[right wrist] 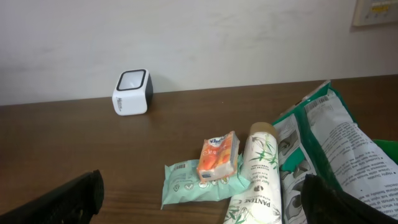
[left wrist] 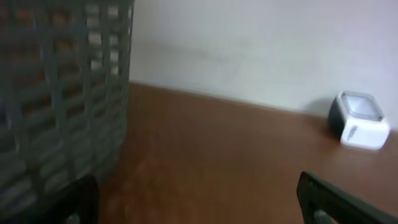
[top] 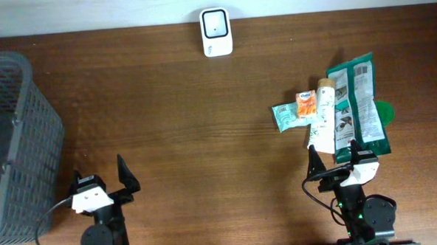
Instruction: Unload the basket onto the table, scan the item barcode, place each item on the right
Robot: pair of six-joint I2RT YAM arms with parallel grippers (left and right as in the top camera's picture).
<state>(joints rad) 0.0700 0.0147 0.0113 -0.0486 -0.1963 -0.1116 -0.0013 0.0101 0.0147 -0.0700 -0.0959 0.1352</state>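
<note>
A white barcode scanner [top: 216, 32] stands at the table's far edge, also seen as the scanner [left wrist: 359, 121] and the scanner [right wrist: 131, 92]. Items lie in a pile at the right: a small orange pack [top: 306, 104] [right wrist: 219, 157] on a mint wipes pack [top: 286, 116] [right wrist: 194, 182], a white Pantene tube [top: 324, 118] [right wrist: 258, 177], and green-and-white bags [top: 358, 105] [right wrist: 336, 146]. My right gripper [top: 337, 160] [right wrist: 202, 199] stands open just in front of the pile, holding nothing. My left gripper [top: 99, 178] [left wrist: 199, 202] is open near the front left, empty.
A grey mesh basket [top: 16, 139] [left wrist: 59, 93] stands at the left edge of the brown wooden table [top: 174, 117], close beside my left gripper. A green round lid [top: 385, 112] peeks from under the bags. A white wall backs the table.
</note>
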